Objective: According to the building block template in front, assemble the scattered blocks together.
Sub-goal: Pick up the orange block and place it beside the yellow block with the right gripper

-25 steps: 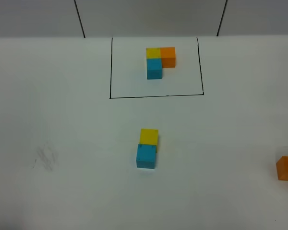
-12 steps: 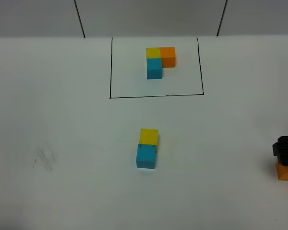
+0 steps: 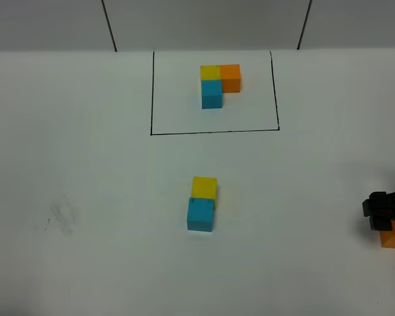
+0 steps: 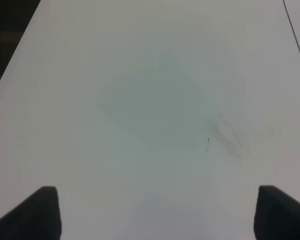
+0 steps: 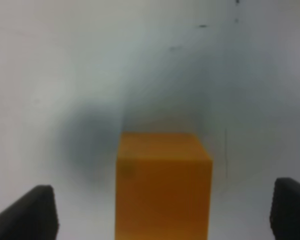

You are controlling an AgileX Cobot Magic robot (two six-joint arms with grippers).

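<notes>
Orange cube (image 5: 162, 185) sits dead centre between the jaws of the right gripper (image 5: 163, 210). Jaws are wide, one tip well off each side of it, neither touching. Cube is not held. Faces look about square to the jaw line, so I judge a straight close would catch two flat sides. A cube has no long axis to fuss over.

From above, this cube lies at the near right edge of the table (image 3: 85, 164), half hidden under the gripper and well apart from the other loose blocks.

Left gripper (image 4: 160, 210) hangs over bare table with jaws wide and nothing between them. Only a grey scuff (image 4: 227, 140) shows ahead of it. Right arm is plainly the nearer one to the orange cube.

Mid-table: blue cube (image 3: 201, 214) with yellow cube (image 3: 204, 187) touching its far face. Blue sits a shade leftward of yellow, not quite flush.

Far side: template (image 3: 217, 84) inside its black frame (image 3: 214, 131). Yellow is the corner, orange touches its right side, blue touches its near side.

Judgement: the orange cube belongs against the right face of the loose yellow. That spot is open, and nothing lies between it and the right gripper. Main risk is nudging the yellow off the blue when seating it.
</notes>
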